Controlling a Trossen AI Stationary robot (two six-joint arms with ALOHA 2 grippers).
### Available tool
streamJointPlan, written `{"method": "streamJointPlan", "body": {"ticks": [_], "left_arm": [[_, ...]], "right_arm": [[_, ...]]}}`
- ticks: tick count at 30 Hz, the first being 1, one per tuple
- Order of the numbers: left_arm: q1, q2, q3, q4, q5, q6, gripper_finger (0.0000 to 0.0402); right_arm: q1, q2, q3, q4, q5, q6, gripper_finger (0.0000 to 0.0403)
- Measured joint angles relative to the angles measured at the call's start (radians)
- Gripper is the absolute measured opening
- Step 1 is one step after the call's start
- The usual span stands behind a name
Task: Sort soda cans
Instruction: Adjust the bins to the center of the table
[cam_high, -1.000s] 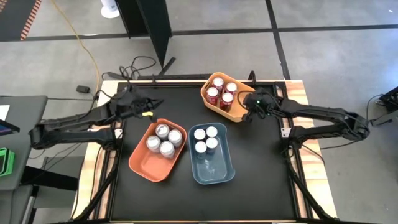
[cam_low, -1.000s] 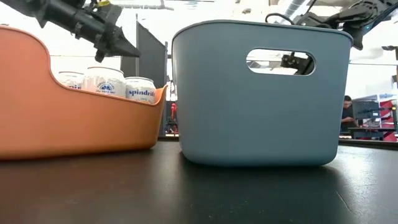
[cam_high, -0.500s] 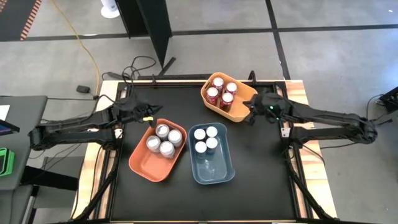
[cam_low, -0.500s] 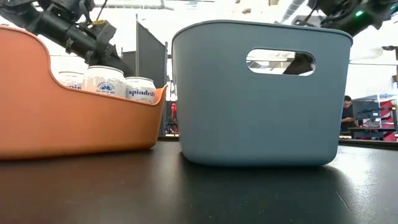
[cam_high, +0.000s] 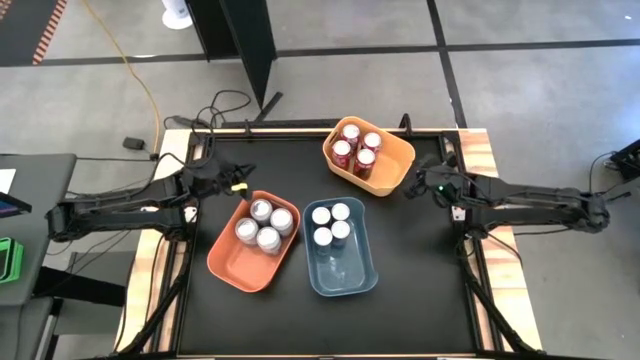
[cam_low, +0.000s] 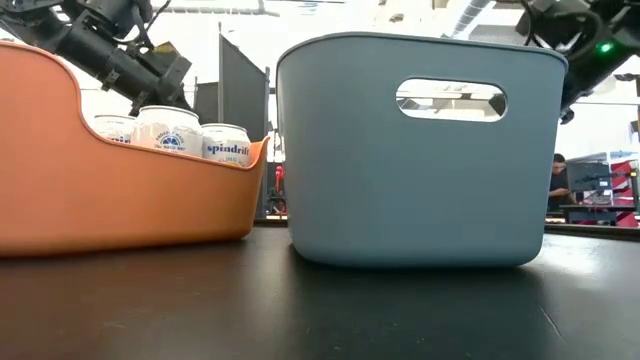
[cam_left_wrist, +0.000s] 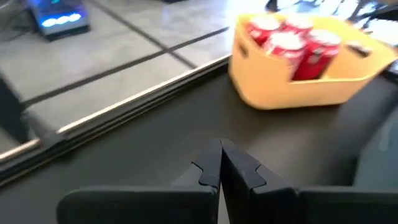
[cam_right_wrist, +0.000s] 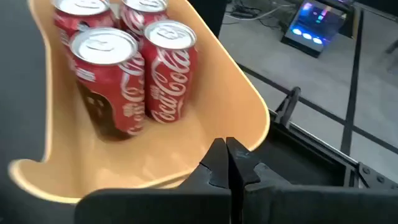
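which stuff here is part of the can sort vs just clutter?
Job:
- red cans in yellow bin
- silver-white cans in orange bin
- cans in blue bin

Clutter:
- yellow cable on floor
- black cables behind table
- dark panel

"Coca-Cola" script on red cans (cam_right_wrist: 163, 74) in yellow bin (cam_right_wrist: 230, 118), "spindrift" on white cans (cam_low: 225, 144) in orange bin (cam_low: 60, 190)

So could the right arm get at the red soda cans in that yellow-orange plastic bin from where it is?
Probably yes. The right gripper, shut and empty, sits just beside the yellow-orange plastic bin, and the red soda cans stand uncovered, though packed close together.
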Motion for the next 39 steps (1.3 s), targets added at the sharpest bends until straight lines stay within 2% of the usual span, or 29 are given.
{"method": "streamJointPlan", "body": {"ticks": [9,16,23,28,31,39], "left_arm": [[0.000,0.000,0.000,-0.220,-0.110,-0.167,0.0000],[0.000,0.000,0.000,-0.206,-0.123,-0.162,0.0000],[0.000,0.000,0.000,-0.194,-0.125,-0.145,0.0000],[0.000,0.000,0.000,-0.192,-0.123,-0.134,0.0000],[0.000,0.000,0.001,-0.189,-0.122,-0.134,0.0000],[0.000,0.000,0.001,-0.188,-0.121,-0.133,0.0000]], "right_arm": [[-0.002,-0.005,-0.079,0.000,-0.016,0.104,0.0001],[0.076,-0.005,-0.180,0.114,-0.059,0.145,0.0001],[0.152,-0.005,-0.311,0.245,-0.050,0.078,0.0004],[0.184,-0.005,-0.374,0.430,0.047,0.007,0.0031],[0.174,-0.005,-0.376,0.454,0.104,-0.037,0.0046],[0.127,-0.005,-0.377,0.526,0.092,-0.118,0.0048]]}}
